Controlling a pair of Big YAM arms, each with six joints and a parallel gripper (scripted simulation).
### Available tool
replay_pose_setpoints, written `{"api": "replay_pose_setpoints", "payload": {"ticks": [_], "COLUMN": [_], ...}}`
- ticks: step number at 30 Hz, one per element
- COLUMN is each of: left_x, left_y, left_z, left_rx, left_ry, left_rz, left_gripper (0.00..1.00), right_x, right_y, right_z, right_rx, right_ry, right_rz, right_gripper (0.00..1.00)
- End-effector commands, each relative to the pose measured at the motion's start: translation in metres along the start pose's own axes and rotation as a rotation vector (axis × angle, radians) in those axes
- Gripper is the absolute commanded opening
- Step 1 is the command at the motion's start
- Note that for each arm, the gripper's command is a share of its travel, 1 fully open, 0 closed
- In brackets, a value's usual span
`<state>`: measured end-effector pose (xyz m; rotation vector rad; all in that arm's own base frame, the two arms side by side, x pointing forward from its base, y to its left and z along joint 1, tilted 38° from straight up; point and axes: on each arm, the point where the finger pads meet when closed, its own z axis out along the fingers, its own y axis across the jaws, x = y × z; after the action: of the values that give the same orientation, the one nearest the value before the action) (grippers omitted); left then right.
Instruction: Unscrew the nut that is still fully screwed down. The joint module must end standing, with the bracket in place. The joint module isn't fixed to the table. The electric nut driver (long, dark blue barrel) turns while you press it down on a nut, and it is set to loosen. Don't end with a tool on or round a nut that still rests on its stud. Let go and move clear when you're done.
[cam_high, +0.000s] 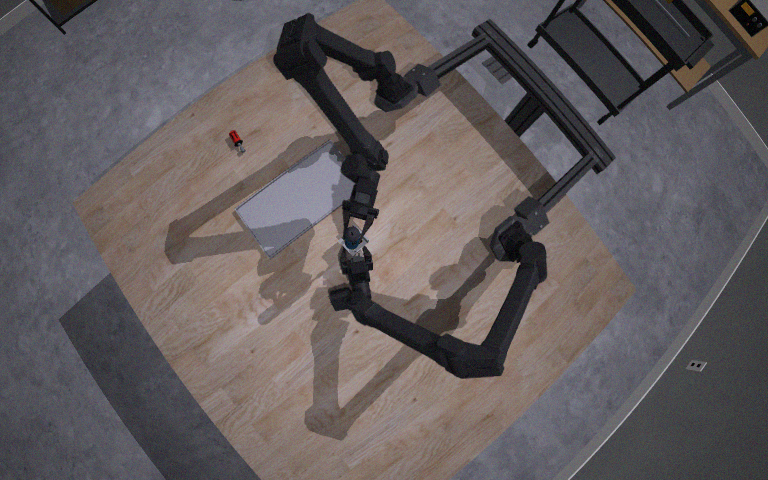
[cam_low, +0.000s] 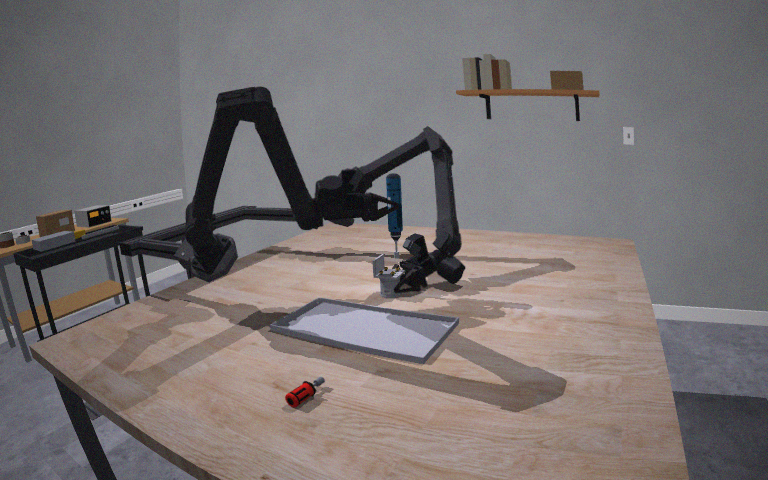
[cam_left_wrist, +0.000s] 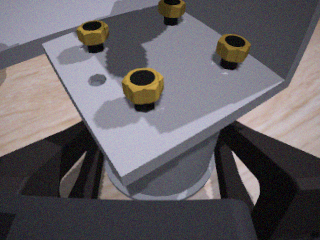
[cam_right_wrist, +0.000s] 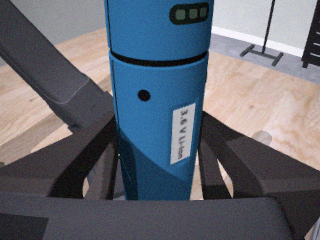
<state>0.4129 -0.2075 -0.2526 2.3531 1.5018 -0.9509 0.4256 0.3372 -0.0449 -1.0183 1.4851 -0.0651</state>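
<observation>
The grey joint module (cam_low: 387, 287) (cam_left_wrist: 165, 175) stands upright with the L-shaped bracket (cam_low: 378, 264) (cam_left_wrist: 135, 145) on top. My left gripper (cam_left_wrist: 159, 121) is shut on the module's body below the bracket plate. Several brass nuts, such as the near one (cam_left_wrist: 143, 86), sit high on black studs with stud showing beneath them. A bare hole (cam_left_wrist: 97, 80) lies beside the near nut. My right gripper (cam_low: 394, 208) (cam_right_wrist: 158, 120) is shut on the blue barrel of the nut driver (cam_low: 393, 192) (cam_right_wrist: 160, 100), held upright. Its socket is above the bracket, clear of the nuts.
A shallow grey tray (cam_high: 283, 203) (cam_low: 362, 328) lies beside the module. A red-handled tool (cam_high: 235, 137) (cam_low: 300, 394) lies on the table beyond the tray. Both arms meet closely at the module, the right gripper above the left.
</observation>
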Motion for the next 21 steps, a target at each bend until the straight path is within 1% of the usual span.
{"api": "replay_pose_setpoints", "payload": {"ticks": [1, 11, 12, 21], "left_x": [-0.014, -0.014, -0.014, -0.014], "left_y": [0.003, 0.003, 0.003, 0.003], "left_z": [0.008, 0.008, 0.008, 0.008], "left_rx": [0.015, 0.015, 0.015, 0.015], "left_ry": [0.007, 0.007, 0.007, 0.007], "left_rz": [0.032, 0.032, 0.032, 0.032], "left_gripper": [0.59, 0.59, 0.59, 0.59], "right_x": [-0.039, -0.048, -0.046, -0.058], "right_y": [0.002, 0.000, 0.002, 0.002], "right_z": [0.005, 0.004, 0.004, 0.003], "right_rx": [-0.004, 0.002, -0.005, -0.005], "right_ry": [-0.068, -0.080, -0.065, -0.064], "right_rz": [0.019, 0.022, 0.020, 0.021], "right_gripper": [0.42, 0.42, 0.42, 0.42]}}
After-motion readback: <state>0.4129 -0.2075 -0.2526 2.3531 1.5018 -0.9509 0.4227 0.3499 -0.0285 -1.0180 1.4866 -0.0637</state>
